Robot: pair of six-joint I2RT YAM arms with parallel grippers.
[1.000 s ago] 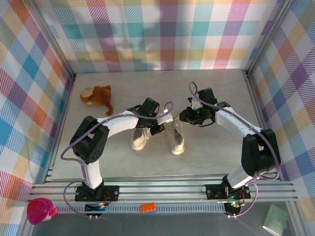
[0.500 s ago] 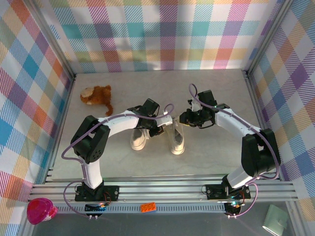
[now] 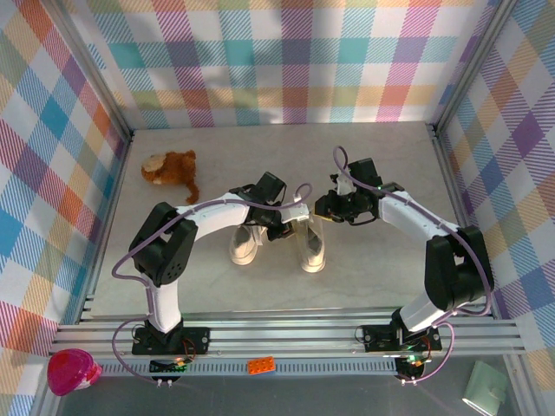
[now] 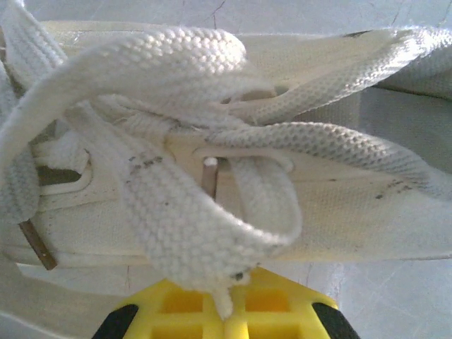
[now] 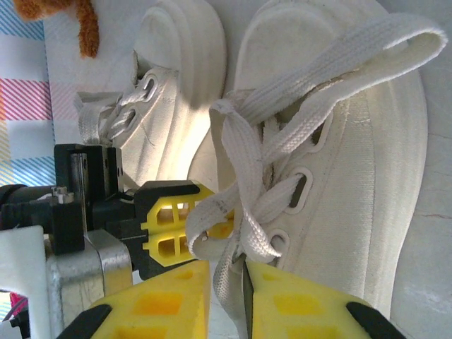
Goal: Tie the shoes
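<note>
Shoes (image 3: 244, 244) stand side by side in the middle of the worktop (image 3: 390, 277), seen from the top camera, soles down and angled to each other. Bare pale surface lies open around them on every side, out to the metal rails and the checked walls. A brown plush toy (image 3: 171, 169) lies well apart from the shoes, toward the far left corner. The left end effector (image 3: 286, 227) hangs over the gap between the shoes; the right end effector (image 3: 328, 206) sits just beyond the right-hand shoe's far end.

From the left wrist, the shoe's upper is off-white canvas with stitched seams and small dark scuffs. The laces (image 4: 162, 219) are flat, broad and coarsely woven, crossing in loose loops above the canvas. The left end effector (image 4: 224, 311) is closed tight, its yellow ribbed fingers pinching the fold of one loop.

From the right wrist, both shoes show smooth, rounded pale rubber toe caps, with lace loops spilling off the nearer shoe. The right end effector (image 5: 229, 296) is closed to a narrow gap around a lace strand that runs between its yellow fingers. The left end effector's fingers meet the same laces just beside the shoe.
</note>
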